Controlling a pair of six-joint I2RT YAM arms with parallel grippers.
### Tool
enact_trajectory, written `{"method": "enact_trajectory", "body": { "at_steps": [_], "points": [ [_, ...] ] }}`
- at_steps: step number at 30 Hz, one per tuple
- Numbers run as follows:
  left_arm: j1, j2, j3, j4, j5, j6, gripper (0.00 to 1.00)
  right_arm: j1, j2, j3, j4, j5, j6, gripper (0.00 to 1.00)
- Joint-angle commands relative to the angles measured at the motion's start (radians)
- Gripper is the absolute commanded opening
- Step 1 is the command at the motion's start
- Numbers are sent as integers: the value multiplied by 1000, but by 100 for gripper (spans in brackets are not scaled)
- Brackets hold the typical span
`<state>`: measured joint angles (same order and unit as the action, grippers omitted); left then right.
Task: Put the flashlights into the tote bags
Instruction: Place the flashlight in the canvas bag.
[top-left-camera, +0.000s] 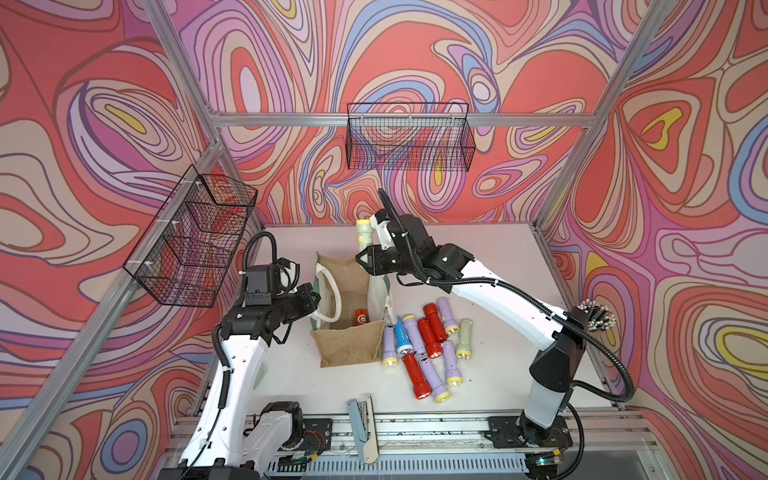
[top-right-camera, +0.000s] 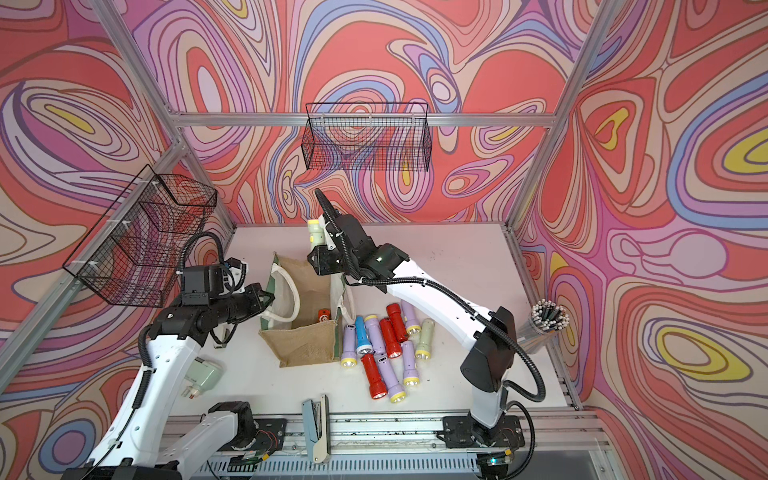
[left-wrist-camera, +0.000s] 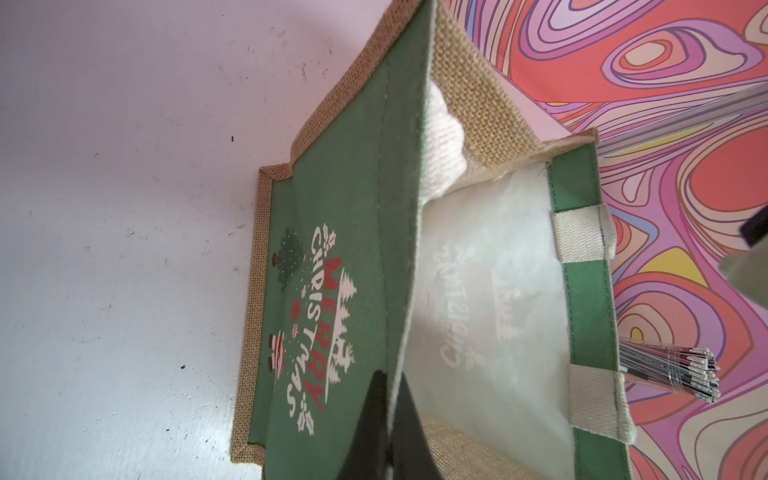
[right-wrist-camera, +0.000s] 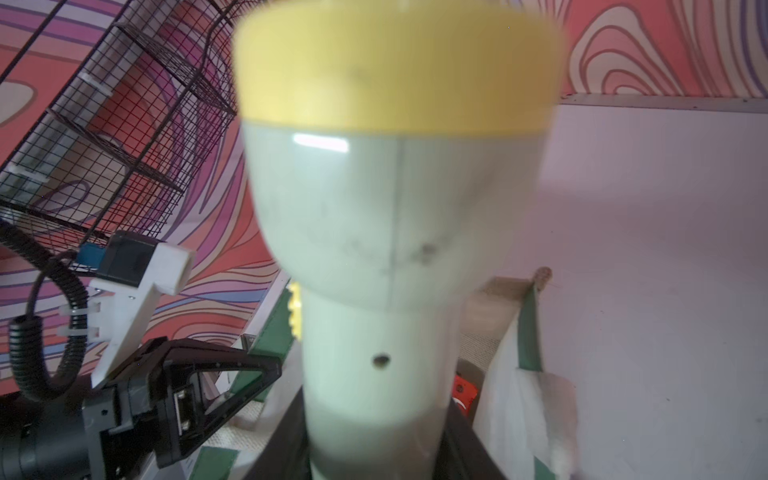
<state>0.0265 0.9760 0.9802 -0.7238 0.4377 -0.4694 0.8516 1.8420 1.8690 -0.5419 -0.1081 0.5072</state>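
Observation:
The tan burlap tote bag (top-left-camera: 349, 345) (top-right-camera: 305, 345) stands open mid-table, with green side panels and white handles. My left gripper (top-left-camera: 313, 297) (left-wrist-camera: 390, 378) is shut on the rim of the bag's left green wall. My right gripper (top-left-camera: 365, 255) (right-wrist-camera: 378, 415) hangs over the bag's far end, shut on the body of a pale green flashlight (top-left-camera: 363, 235) (right-wrist-camera: 395, 208). That one points yellow rim up. An orange-red flashlight (top-left-camera: 360, 318) (right-wrist-camera: 463, 388) lies inside the bag. Several lilac, red, blue and pale green flashlights (top-left-camera: 424, 345) (top-right-camera: 386, 345) lie in a heap on the table just right of the bag.
Black wire baskets hang on the back wall (top-left-camera: 409, 139) and the left wall (top-left-camera: 191, 237). A cup of pens (top-left-camera: 598, 318) stands at the table's right edge. A grey-blue stapler (top-left-camera: 363, 428) lies at the front rail. A pale green plug (top-right-camera: 203, 376) lies under the left arm.

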Motion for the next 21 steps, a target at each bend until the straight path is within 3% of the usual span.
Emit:
{"method": "enact_trajectory", "body": {
  "at_steps": [1, 7, 13, 21],
  "points": [
    [4, -26, -11, 53, 7, -21, 0, 22, 82, 56, 71, -111, 8, 6],
    [4, -29, -12, 49, 7, -18, 0, 33, 170, 128, -26, -171, -64, 6],
    [4, -9, -10, 53, 7, -15, 0, 50, 187, 53, -9, -235, -49, 6],
    [4, 1, -3, 53, 4, -15, 0, 79, 206, -18, -45, -224, -47, 5]
  ]
}}
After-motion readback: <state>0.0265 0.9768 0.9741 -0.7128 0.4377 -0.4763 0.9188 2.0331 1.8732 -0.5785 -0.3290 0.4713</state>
